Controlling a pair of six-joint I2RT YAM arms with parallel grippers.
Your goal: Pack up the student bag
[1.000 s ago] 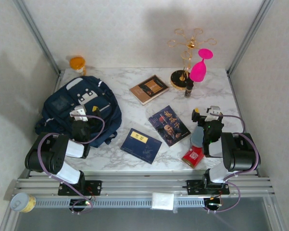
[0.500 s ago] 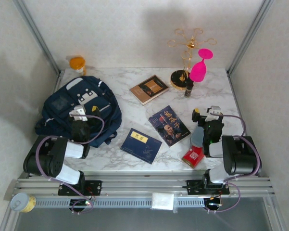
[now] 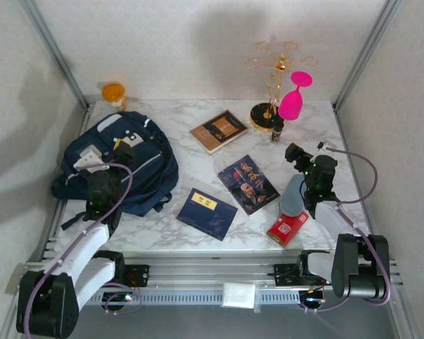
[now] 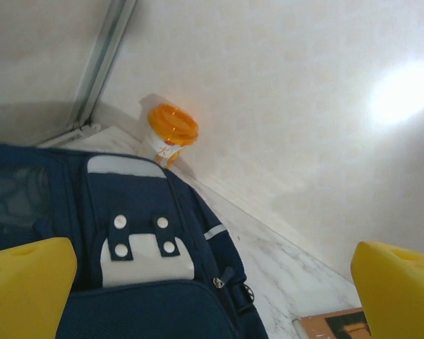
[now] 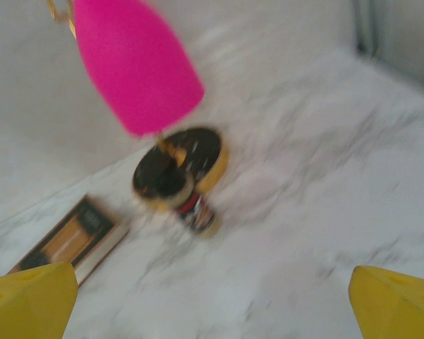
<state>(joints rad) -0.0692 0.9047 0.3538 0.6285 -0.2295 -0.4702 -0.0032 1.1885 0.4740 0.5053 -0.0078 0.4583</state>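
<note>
The student bag (image 3: 120,166) is lying flat on the left part of the marble table (image 3: 197,166), and the left gripper (image 4: 212,289) is hovering over its near half. In the left wrist view the navy fabric is filling the space under and between the two yellow fingers (image 4: 28,282), with a white flap (four round snaps on it) showing just ahead of them. The jaws are standing wide apart, gripping nothing and touching nothing. The right gripper (image 5: 212,296) is hanging on the right side of the table, well apart from the bag. Its yellow pads (image 5: 398,300) are also spreading wide around empty air.

The bag is looking soft and rumpled, woven cloth with white trim and dark straps. An orange-lidded jar (image 4: 171,131) is standing beyond it in the far left corner. The right wrist view, which is blurred, is facing a smooth pink glass (image 5: 134,63), the round dark base of a gold wire stand (image 5: 180,166) and a small dark bottle (image 5: 196,208). A brown book (image 3: 219,131), a portrait-cover book (image 3: 248,183) and a dark blue book (image 3: 207,212) are lying flat mid-table. A red box (image 3: 287,227) is sitting near the right arm.
</note>
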